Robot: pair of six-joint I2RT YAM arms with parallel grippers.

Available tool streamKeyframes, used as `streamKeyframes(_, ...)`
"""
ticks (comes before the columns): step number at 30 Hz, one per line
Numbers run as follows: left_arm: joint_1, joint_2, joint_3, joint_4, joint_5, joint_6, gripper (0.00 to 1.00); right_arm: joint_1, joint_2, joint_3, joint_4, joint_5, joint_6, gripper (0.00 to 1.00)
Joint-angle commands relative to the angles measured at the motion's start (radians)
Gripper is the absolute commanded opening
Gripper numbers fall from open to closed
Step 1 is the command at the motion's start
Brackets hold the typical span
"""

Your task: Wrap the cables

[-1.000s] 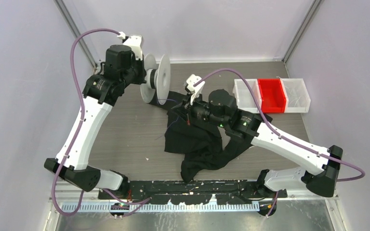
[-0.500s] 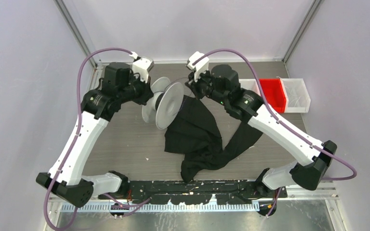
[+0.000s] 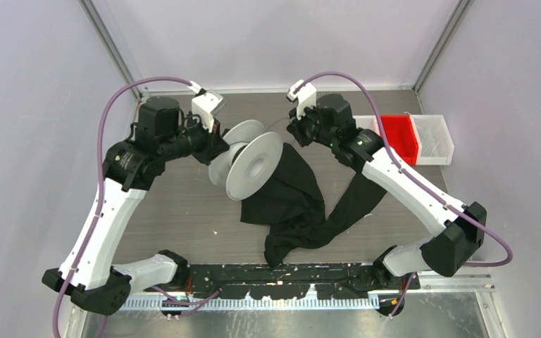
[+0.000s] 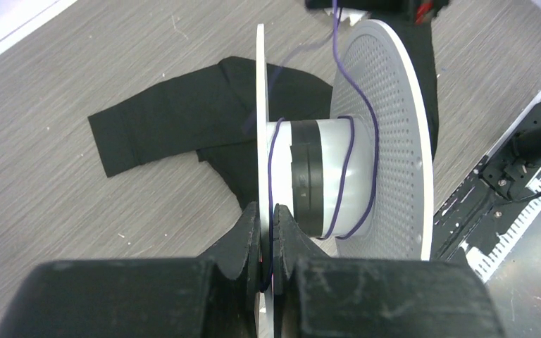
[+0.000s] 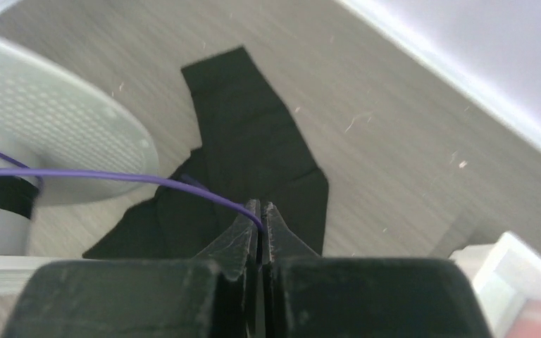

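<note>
The left gripper [image 4: 268,215] is clamped on the spool [image 4: 387,141] rim, and the right gripper [image 5: 260,211] is pinching the purple cable [image 5: 113,174] (it runs slack to the spool).

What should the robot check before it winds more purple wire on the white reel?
1. The left gripper clamps the rim of the spool: ok.
2. The right gripper pinches the cable: ok.
3. The cable's loops sit on the hub, between the two discs: ok.
4. The cable runs fairly straight from spool to right gripper: not ok.
5. The cable is free of the black cloth beneath it: cannot tell.
</note>
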Motion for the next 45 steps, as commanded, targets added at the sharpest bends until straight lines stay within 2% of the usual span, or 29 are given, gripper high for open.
streamKeyframes(1,-0.001,-0.012,0.119,0.075,0.076,-0.041,0.00,-0.043,-0.029,-0.112,0.095,-0.087,0.073,0.10)
streamKeyframes(4,-0.001,-0.001,0.166,0.067,0.085,-0.052,0.00,-0.072,-0.047,-0.183,0.152,-0.155,0.120,0.27)
streamKeyframes(7,-0.001,-0.001,0.189,0.090,0.069,-0.089,0.00,-0.079,-0.049,-0.236,0.205,-0.219,0.177,0.37)
streamKeyframes(14,-0.001,-0.005,0.213,0.161,-0.015,-0.162,0.00,-0.080,-0.048,-0.356,0.389,-0.294,0.366,0.52)
streamKeyframes(20,-0.001,-0.004,0.266,0.193,-0.102,-0.198,0.00,-0.079,-0.076,-0.419,0.431,-0.275,0.424,0.61)
streamKeyframes(27,-0.001,0.029,0.356,0.174,-0.147,-0.243,0.00,-0.080,-0.079,-0.495,0.514,-0.263,0.564,0.66)
streamKeyframes(29,-0.001,0.032,0.365,0.173,-0.159,-0.249,0.00,-0.080,-0.077,-0.556,0.604,-0.270,0.663,0.68)
streamKeyframes(31,-0.001,0.035,0.371,0.177,-0.161,-0.256,0.00,-0.076,-0.070,-0.636,0.786,-0.287,0.751,0.68)
streamKeyframes(35,-0.001,0.037,0.371,0.182,-0.174,-0.265,0.00,-0.056,-0.070,-0.783,1.076,-0.240,0.823,0.70)
streamKeyframes(39,-0.001,0.033,0.373,0.181,-0.185,-0.262,0.00,-0.050,-0.057,-0.805,1.138,-0.235,0.893,0.70)
streamKeyframes(45,-0.001,0.034,0.363,0.199,-0.190,-0.263,0.00,-0.025,-0.009,-0.869,1.357,-0.222,1.059,0.70)
